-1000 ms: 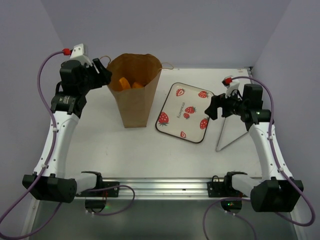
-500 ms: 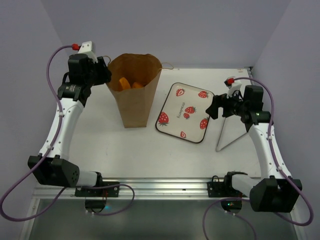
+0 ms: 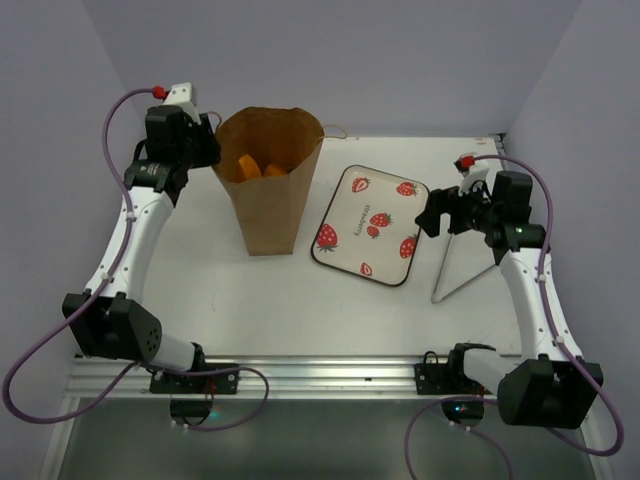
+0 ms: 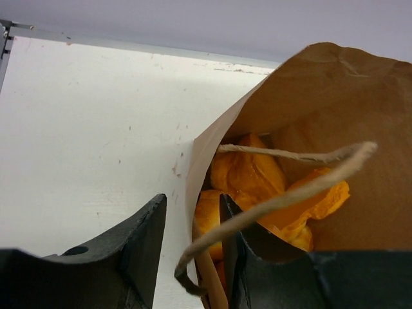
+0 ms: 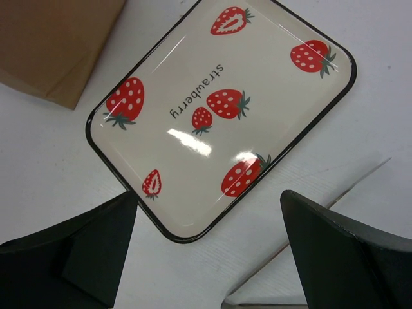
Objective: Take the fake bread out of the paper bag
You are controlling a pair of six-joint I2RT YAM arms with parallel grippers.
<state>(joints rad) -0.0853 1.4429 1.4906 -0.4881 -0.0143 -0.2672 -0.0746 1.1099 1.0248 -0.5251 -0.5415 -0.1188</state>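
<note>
1. Top view: the bag (image 3: pixel 268 200) stands upright on the far left of the table (image 3: pixel 200 285), its mouth open. The bread (image 3: pixel 250 166) sits low inside, and only its orange tops show. The left gripper (image 3: pixel 205 150) is at the bag's left rim. The right gripper (image 3: pixel 428 212) hovers by the tray (image 3: pixel 392 235), well apart from the bag.
2. Left wrist: the left gripper (image 4: pixel 193 212) has its jaws apart, straddling the bag (image 4: pixel 347 96) wall. One finger is outside, one inside, and the paper is not pinched. A string handle (image 4: pixel 290 154) crosses the mouth above the bread (image 4: pixel 244 174). The pieces look glossy and lumpy, so they are probably light, hard and slippery, and best gripped across a narrow part. The thin bag would likely tip or lift along with them unless it is steadied at the rim.
3. Right wrist: the right gripper (image 5: pixel 209 206) has its jaws wide apart and holds nothing, above the tray (image 5: pixel 193 84). A corner of the bag (image 5: pixel 58 45) shows, but no bread.
</note>
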